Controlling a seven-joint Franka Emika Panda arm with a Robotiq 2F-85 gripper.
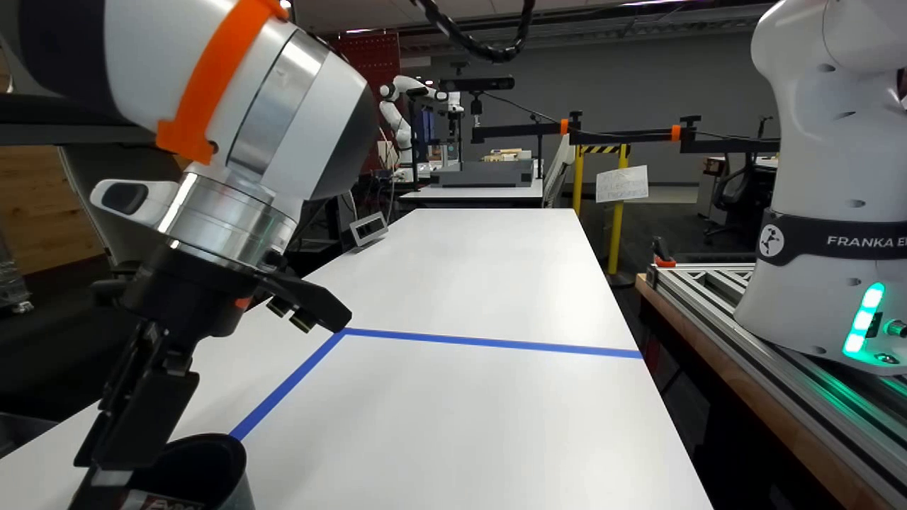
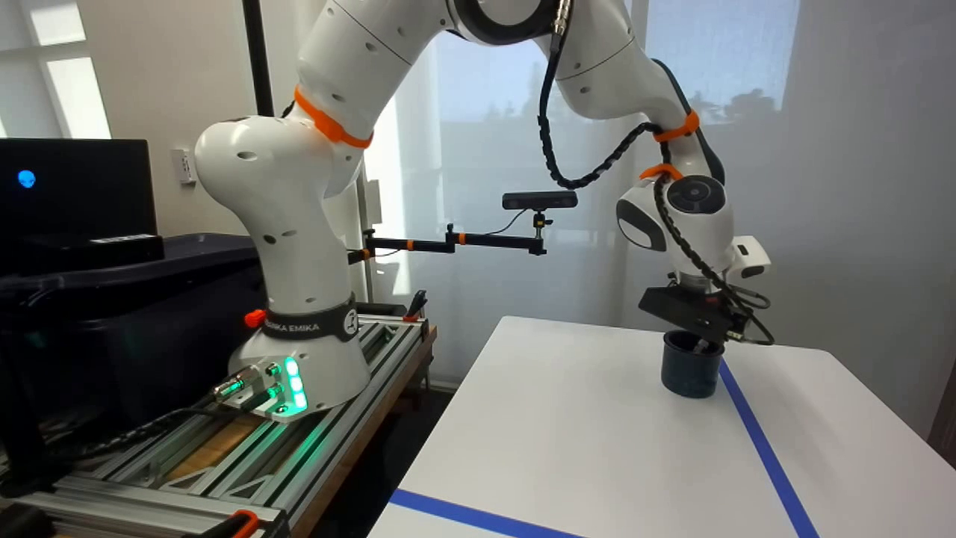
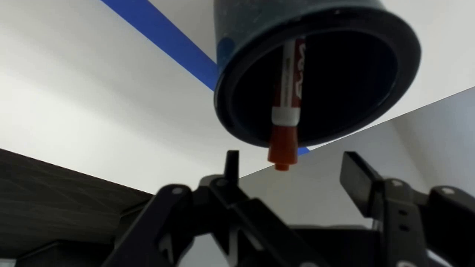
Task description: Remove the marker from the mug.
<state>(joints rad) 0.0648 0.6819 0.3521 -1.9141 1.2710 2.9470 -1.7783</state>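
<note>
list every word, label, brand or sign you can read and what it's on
"FRANKA EMIKA", pieced together from both exterior views: robot's base band
"EXPO", cut off at the bottom: marker
Blue logo, no words: black panel
Too blurred or faint to read: paper sign; white marking on black box; marker's small print

The Expo dry-erase marker (image 3: 287, 92) leans inside the mug (image 3: 256, 22) (its capped end juts past the rim), and in the wrist view that end shows between the fingers (image 3: 357, 181) of the Robotiq gripper (image 3: 291, 168), apart from both. In an exterior view, the mug stands toward the far end of the table (image 2: 560, 418), just left of a tape strip (image 2: 769, 456); a second strip (image 2: 478, 512) lies nearer the camera. Left of the table, across a gap, an aluminium-profile frame (image 2: 321, 456) bears the Franka arm's base (image 2: 325, 366). Further left, a laptop (image 2: 75, 187) sits on a storage bin (image 2: 164, 344).
</note>
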